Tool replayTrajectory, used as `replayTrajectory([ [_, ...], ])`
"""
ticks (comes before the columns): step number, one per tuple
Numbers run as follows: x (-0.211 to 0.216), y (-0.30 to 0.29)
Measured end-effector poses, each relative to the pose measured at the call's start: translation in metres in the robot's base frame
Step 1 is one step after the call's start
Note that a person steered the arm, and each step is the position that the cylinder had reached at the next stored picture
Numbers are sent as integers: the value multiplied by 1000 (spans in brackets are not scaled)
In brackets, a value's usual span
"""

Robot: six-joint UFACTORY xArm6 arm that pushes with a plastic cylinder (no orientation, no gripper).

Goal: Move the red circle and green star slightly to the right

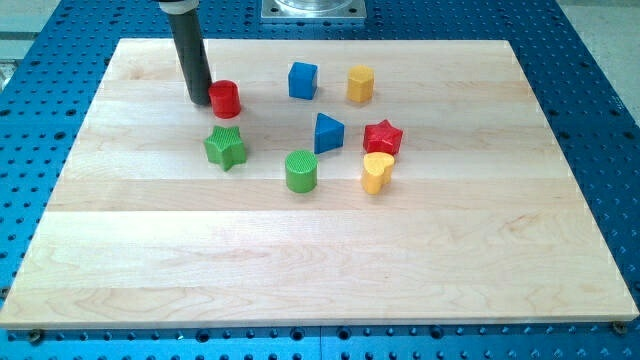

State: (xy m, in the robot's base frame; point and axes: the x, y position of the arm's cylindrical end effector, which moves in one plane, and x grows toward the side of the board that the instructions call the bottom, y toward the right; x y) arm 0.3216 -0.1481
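Red circle point(225, 98), ribbed green star point(226, 147), pale wooden board point(300, 260), dark rod point(189, 55).

No legible text, labels, brands, numbers or signs anywhere in frame: none on the blocks, the table point(320, 260), or the surrounding surface.

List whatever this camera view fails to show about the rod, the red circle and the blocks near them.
- My tip: it is at the red circle's left edge; actual contact cannot be told.
- Rod's upper part and the arm: cut off by the view's top edge.
- Red star: its lower part is hidden behind the yellow heart.
- Metal plate at the view's top: cut off by that edge.
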Motion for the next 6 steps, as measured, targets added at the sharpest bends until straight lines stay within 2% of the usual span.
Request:
replayTrajectory([
  [2,-2,27],
  [3,3,9],
  [5,71,-32],
  [6,111,-34],
])
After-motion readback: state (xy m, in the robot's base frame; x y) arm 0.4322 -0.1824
